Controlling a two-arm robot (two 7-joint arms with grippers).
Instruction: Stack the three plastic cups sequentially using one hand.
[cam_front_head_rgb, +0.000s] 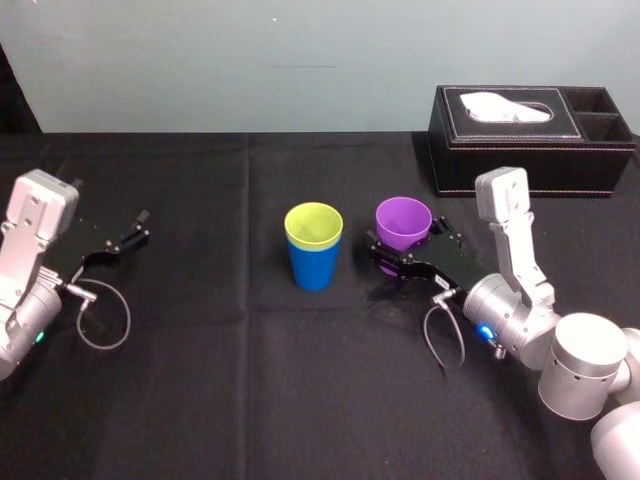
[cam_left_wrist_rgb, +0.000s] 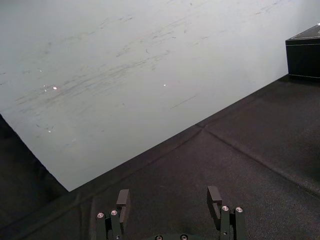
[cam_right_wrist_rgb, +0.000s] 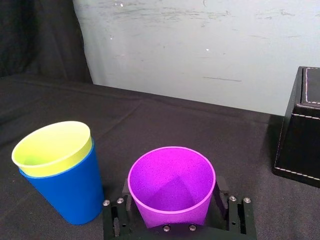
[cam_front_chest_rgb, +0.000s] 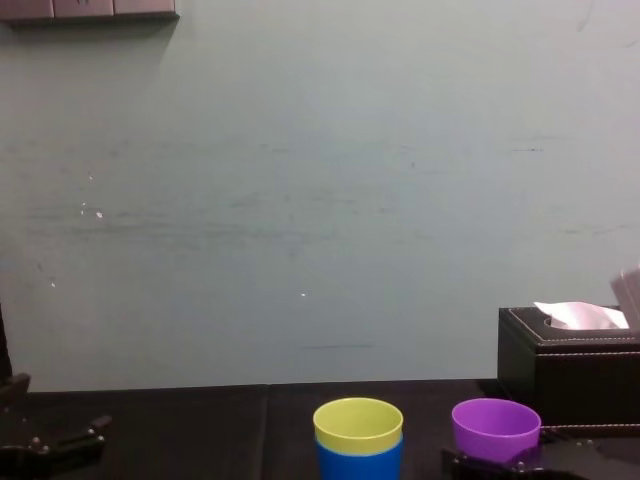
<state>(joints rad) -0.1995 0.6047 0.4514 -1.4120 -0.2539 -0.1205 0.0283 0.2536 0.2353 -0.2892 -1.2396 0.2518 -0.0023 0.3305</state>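
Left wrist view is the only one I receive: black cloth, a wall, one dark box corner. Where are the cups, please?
Observer: The yellow-green cup sits nested inside the blue cup, at the middle of the black cloth.
Operator: And the purple one?
Observer: The purple cup is apart, to the right of that pair, held in the right gripper.
Operator: Is my left gripper near them?
Observer: No, the left gripper rests open, far off at the cloth's left side.
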